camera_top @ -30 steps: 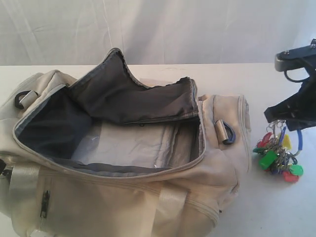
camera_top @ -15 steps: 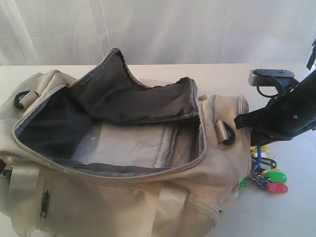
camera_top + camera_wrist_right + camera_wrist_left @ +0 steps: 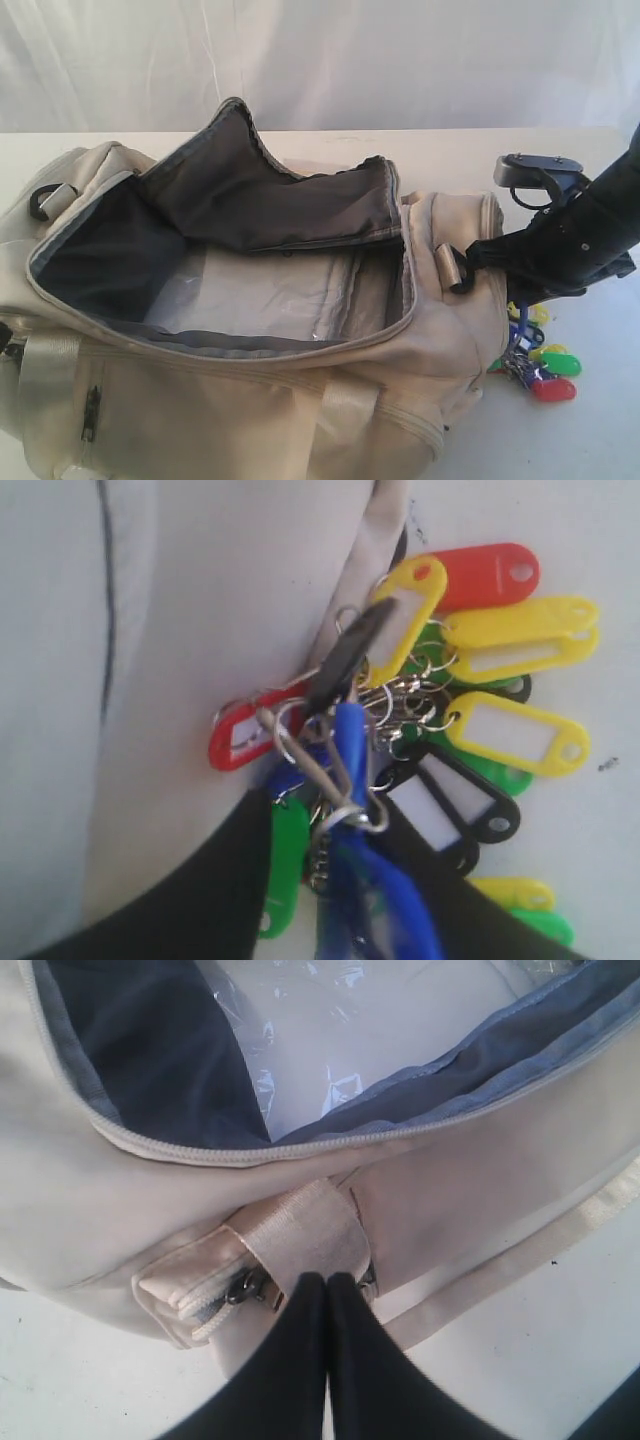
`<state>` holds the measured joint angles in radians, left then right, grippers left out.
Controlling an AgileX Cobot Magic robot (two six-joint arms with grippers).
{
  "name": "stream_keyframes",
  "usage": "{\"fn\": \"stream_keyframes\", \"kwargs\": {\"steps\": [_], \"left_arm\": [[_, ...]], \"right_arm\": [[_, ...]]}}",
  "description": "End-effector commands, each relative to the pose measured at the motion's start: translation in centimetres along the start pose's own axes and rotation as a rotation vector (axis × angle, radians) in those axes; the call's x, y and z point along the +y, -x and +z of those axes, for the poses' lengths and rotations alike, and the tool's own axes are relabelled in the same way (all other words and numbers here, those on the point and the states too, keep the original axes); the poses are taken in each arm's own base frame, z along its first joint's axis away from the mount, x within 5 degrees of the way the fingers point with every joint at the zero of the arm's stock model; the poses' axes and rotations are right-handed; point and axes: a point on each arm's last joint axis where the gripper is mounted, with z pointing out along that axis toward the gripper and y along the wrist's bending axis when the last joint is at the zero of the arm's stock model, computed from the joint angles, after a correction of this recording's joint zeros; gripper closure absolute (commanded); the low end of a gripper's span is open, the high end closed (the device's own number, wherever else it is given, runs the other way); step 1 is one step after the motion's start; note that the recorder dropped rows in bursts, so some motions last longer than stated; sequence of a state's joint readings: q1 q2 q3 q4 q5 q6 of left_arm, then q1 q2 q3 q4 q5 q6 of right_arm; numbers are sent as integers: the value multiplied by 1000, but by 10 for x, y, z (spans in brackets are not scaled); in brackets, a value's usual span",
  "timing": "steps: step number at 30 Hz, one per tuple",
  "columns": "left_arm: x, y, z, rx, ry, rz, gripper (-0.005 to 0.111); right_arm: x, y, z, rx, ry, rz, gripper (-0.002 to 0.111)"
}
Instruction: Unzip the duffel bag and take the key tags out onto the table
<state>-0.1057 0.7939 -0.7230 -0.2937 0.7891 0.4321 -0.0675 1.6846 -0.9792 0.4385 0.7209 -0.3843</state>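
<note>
The cream duffel bag (image 3: 250,400) lies unzipped on the white table (image 3: 600,440), its dark lining flap folded back and clear plastic showing inside. The key tags (image 3: 540,365) rest on the table against the bag's right end. My right gripper (image 3: 518,300) is low over them; in the right wrist view it (image 3: 350,880) is opening, the bunch's blue loop between its fingers. My left gripper (image 3: 327,1280) is shut, its tips touching a webbing strap (image 3: 310,1235) on the bag's side (image 3: 120,1190), beside a grey zipper pull (image 3: 245,1287). It is out of the exterior view.
A white curtain (image 3: 320,60) hangs behind the table. A black D-ring (image 3: 462,268) sits on the bag's right end next to my right arm. Bare tabletop (image 3: 610,830) lies to the right of the tags.
My right gripper has come down and leftward toward the bag's end. The key tags, hanging above the table a second ago, now lie on it.
</note>
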Motion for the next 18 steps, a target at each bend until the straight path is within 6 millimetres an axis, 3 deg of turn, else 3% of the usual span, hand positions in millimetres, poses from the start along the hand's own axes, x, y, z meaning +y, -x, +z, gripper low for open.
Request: {"fn": "stream_keyframes", "kwargs": {"steps": [1,6,10,13,15,17,18], "left_arm": [[-2,-1,-1,-9,-13,-20,107],[-1,0,-1,-22,-5,-20,107],[-1,1,-1,-25,-10,-25,107],[-2,1,-1,-32,-12,-2,107],[-2,2,-1,-44,-12,-7,107],[0,6,-1,-82,4,-15,107],[1,7,-1,-98,11,-20,107]], "right_arm": [[-1,-1,-2,3,-6,-19,57],[0,-1,-23,-43,-65,-74,54],[-2,0,-64,-104,-216,-86,54],[8,-8,-104,-205,-247,-66,57],[17,-17,-134,-310,-253,-83,75],[26,-28,-162,-416,-256,-100,103],[30,-34,-175,-465,-258,-110,108]]}}
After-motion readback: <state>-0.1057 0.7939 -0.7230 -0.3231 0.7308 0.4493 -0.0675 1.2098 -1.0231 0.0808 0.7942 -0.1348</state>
